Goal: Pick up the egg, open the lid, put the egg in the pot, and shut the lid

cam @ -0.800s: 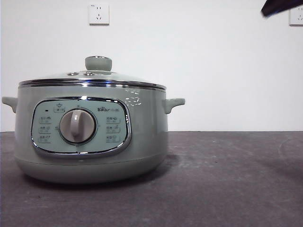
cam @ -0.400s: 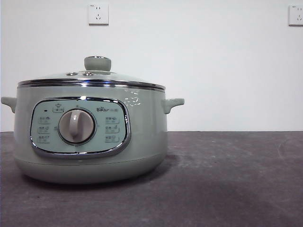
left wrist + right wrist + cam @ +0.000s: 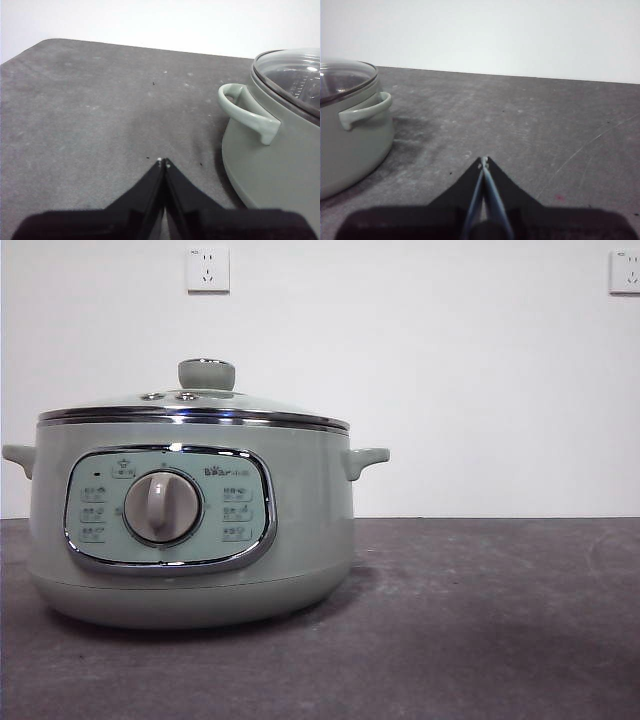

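Observation:
The sage-green pot (image 3: 190,530) stands on the dark table at the left of the front view, its dial and panel facing the camera. The glass lid (image 3: 195,405) with its green knob (image 3: 206,373) sits on the pot. The egg is not in view in any frame. My left gripper (image 3: 163,162) is shut and empty, low over the table beside the pot's handle (image 3: 247,112). My right gripper (image 3: 483,161) is shut and empty over the table on the pot's other side, where the pot (image 3: 350,140) and lid (image 3: 342,77) also show. Neither arm shows in the front view.
The grey table (image 3: 480,620) stretches to the right of the pot. A white wall stands behind, with two sockets (image 3: 207,268) high up. The table's far corner (image 3: 50,42) shows in the left wrist view.
A dark arm tip at the top right corner of the front view one second ago has gone out of view. The pot and lid have not moved.

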